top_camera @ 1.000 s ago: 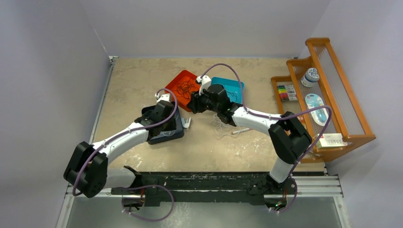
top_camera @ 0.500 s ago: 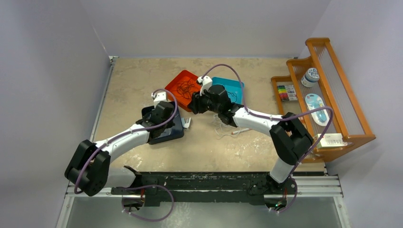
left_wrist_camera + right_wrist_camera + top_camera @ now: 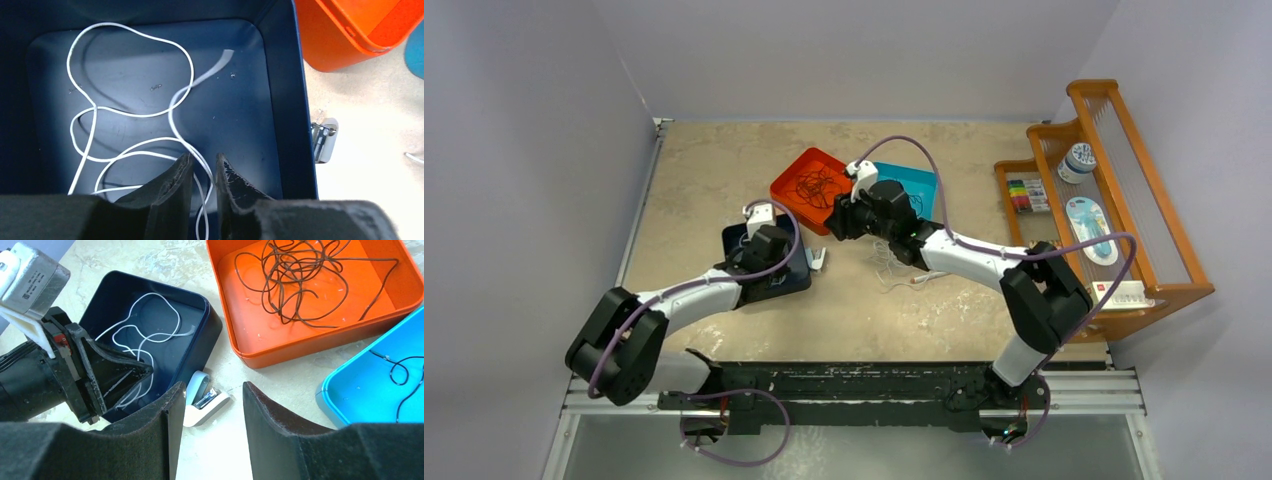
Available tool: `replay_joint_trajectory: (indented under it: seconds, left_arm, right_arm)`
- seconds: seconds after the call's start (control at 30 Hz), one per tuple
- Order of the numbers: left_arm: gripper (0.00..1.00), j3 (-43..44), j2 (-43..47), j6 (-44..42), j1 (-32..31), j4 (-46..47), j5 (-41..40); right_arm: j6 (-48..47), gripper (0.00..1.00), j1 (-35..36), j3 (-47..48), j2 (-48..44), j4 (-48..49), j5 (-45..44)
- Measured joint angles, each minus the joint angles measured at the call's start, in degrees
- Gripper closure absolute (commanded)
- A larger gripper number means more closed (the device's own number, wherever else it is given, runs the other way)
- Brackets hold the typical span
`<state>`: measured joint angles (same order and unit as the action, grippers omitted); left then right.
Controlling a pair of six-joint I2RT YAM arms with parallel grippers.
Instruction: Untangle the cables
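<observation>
My left gripper (image 3: 204,167) sits low in the navy tray (image 3: 287,100), jaws nearly together astride the white cable (image 3: 130,115), likely depositing it. Whether it's pinched I can't tell. The right gripper (image 3: 214,390) hovers spread and empty, waiting. Each colour seems to get its own tray: the brown cable (image 3: 305,275) lies in thin loops in the orange tray (image 3: 260,340).

Walls (image 3: 524,150): we see plain pale grey-lilac on 3 sides.
Counter (image 3: 704,170): beige, mottled w/ white scuffs.
Furniture: orange-brown wooden rack (image 3: 1164,230) at R edge, by R wall.
Light: even, soft shadows.
</observation>
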<state>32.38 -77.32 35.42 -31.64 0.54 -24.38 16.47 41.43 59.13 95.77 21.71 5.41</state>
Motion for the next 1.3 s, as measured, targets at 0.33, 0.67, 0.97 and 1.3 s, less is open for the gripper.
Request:
replay_joint_trajectory:
  seconds: [0.33,0.67,0.97,1.3]
  left_arm:
    - [0.55,0.7,11.3,1.5,0.0,-4.1,-1.2]
    - [0.51,6.3,17.1,0.9,0.0,-9.9,-6.1]
    - [0.50,8.9,16.4,-0.2,0.0,-10.0,-5.7]
    - [0.50,8.9,15.6,-0.3,0.0,-10.0,-4.0]
  right_arm:
    - [0.1,0.51,-1.1,-1.9,-3.9,-0.9,-3.5]
    - [3.5,0.52,-5.4,-8.0,-14.2,-12.6,-9.6]
    - [6.8,0.59,-7.8,-10.0,-14.5,-20.5,-10.3]
    - [6.9,0.73,-9.0,-9.1,-6.9,-22.7,-9.7]
